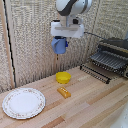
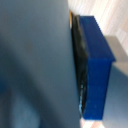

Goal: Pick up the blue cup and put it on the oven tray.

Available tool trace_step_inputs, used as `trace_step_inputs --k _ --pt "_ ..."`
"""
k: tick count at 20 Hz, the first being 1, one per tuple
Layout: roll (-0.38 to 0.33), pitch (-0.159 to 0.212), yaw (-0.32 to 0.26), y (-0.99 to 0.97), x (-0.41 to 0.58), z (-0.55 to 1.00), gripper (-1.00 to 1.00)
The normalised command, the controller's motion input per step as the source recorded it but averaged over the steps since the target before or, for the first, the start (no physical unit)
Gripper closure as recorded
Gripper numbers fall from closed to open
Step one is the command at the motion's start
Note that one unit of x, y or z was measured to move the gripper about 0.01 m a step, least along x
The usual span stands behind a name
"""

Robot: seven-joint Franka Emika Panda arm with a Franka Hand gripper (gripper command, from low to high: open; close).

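Small medium-blue plastic cup (image 1: 59, 46) (image 1: 60, 49) clamped in the hand, high above the yellow bowl (image 1: 63, 77).

Yellow bowl (image 1: 63, 77), patterned plate (image 1: 23, 103)

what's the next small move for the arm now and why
Probably carry sideways toward the exterior view's right, keeping height. The gripper holds the blue cup high in the air, above the yellow bowl, while the oven tray sticks out from the toaster oven well off to that side. The cup is lifted clear, so travel comes before lowering.
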Motion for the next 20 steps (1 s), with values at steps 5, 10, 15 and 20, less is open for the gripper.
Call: trace_step_inputs --k 5,10,15,20 --pt "0.000 0.029 -0.089 -0.96 -0.042 -0.02 1.00" --pt "0.000 -0.014 -0.029 -1.00 -0.009 -0.09 1.00" --pt "-0.020 -0.042 -0.001 -1.00 -0.042 -0.01 1.00" --pt "-0.103 -0.027 0.000 -0.97 -0.058 0.02 1.00"
